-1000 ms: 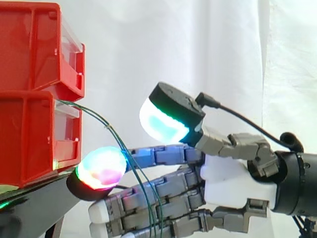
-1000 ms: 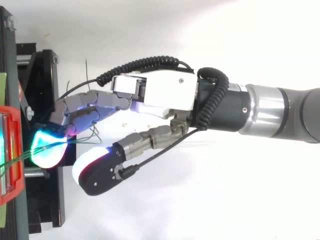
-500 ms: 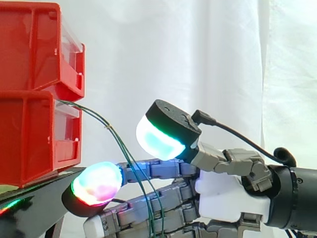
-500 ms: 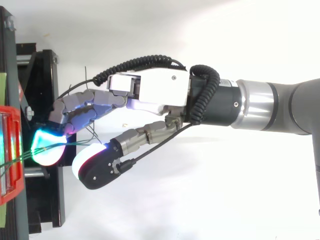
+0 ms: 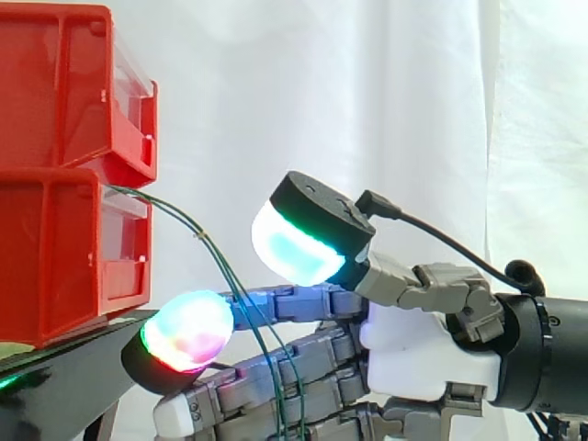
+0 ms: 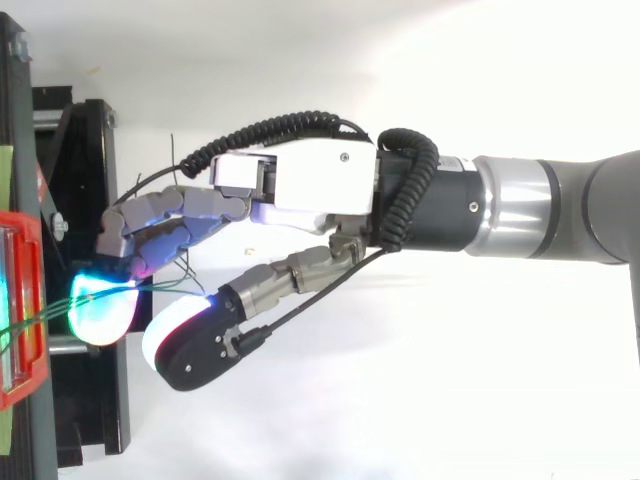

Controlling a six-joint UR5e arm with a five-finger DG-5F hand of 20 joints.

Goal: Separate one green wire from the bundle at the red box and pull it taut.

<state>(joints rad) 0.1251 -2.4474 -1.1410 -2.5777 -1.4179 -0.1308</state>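
Note:
Two thin green wires (image 5: 217,259) leave the lower red bin (image 5: 55,262) and droop to the right and down. They cross in front of the fingers of my hand (image 5: 423,354), which reaches in from the right with bent fingers. One fingertip (image 5: 184,331), glowing green and pink, lies just below the bin's front corner, beside the wires. The thumb pad (image 5: 299,243), glowing cyan, is raised well above the fingers and touches nothing. From above, the wires (image 6: 30,322) run from the bin to the cyan fingertip (image 6: 100,305). I cannot tell whether a wire lies between fingers.
A second red bin (image 5: 64,92) is stacked on the lower one. Both rest on a black stand (image 5: 64,381), whose frame (image 6: 85,150) lies under my fingertips in the top view. A white curtain hangs behind.
The hand has dipped and risen slightly. The thumb stays raised, and the wires hang much as before.

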